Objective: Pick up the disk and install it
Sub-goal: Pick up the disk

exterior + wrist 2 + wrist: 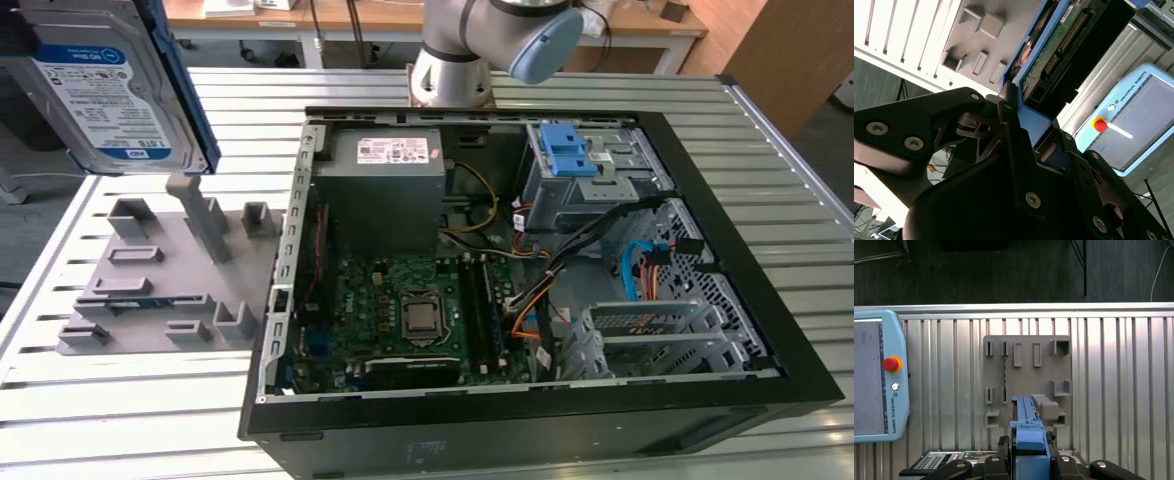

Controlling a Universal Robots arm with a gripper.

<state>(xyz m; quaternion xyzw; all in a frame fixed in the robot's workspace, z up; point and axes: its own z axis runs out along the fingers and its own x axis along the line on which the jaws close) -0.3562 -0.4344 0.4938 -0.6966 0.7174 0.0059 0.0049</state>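
**Disk held aloft beside the open case**

The black computer case (534,425) lies open on the ribbed metal counter (134,425). Inside it sit a grey power-supply box (380,195), a green motherboard (400,310), a bare-metal drive cage (587,185) topped by light-blue tabs (567,150), and loose orange, yellow and blue cables (534,300).

The arm (467,50) rises behind the case. In both wrist views, the tool (1026,120) (1029,460) is clenched on the blue bracket (1036,122) framing the disk (1054,50).

In the exterior view, the disk (114,90) hangs at the upper left, label facing the camera. It is raised above a grey moulded fixture plate (147,290) with upright slots and blocks, outside the case.

A pale-blue pendant (874,380) with a red button rests on the counter.
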